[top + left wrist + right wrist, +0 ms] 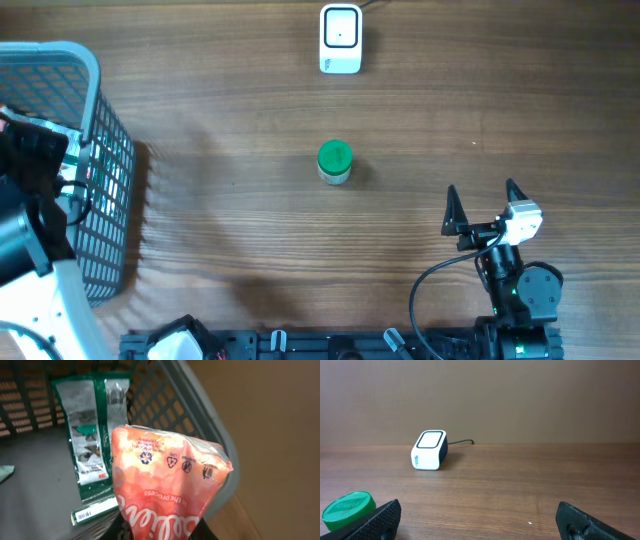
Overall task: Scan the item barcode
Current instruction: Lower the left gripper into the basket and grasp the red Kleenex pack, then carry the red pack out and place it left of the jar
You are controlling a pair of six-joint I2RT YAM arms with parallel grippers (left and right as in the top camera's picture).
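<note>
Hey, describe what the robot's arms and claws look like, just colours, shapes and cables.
The right arm is black, with a white block at its wrist and a black cable looping beside it. The right claw has two black, pointed fingers. The left arm is black above a white segment, with thin cables near its wrist.
</note>
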